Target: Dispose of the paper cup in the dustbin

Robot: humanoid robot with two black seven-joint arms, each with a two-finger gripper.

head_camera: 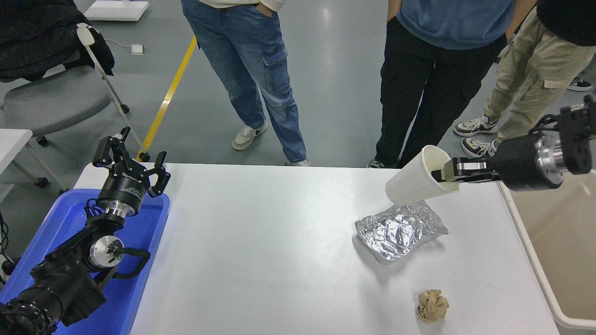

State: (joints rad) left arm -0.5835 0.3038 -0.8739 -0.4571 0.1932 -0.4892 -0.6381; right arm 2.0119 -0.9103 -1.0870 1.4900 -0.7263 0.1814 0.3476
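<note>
Pinching the rim of the paper cup point(412, 184), one finger inside the mouth and one outside, the right gripper point(448, 173) holds it tilted in the air above the crinkled silver foil bag point(400, 230), short of the beige dustbin point(535, 265) at the white table's point(260, 242) right end. Pickup looks done; the carry over the bin's rim and the drop remain. A crumpled tan paper ball point(432, 305) lies nearer the camera. The left gripper point(130, 160) sits parked, fingers spread, over the blue tray point(139, 279).
</note>
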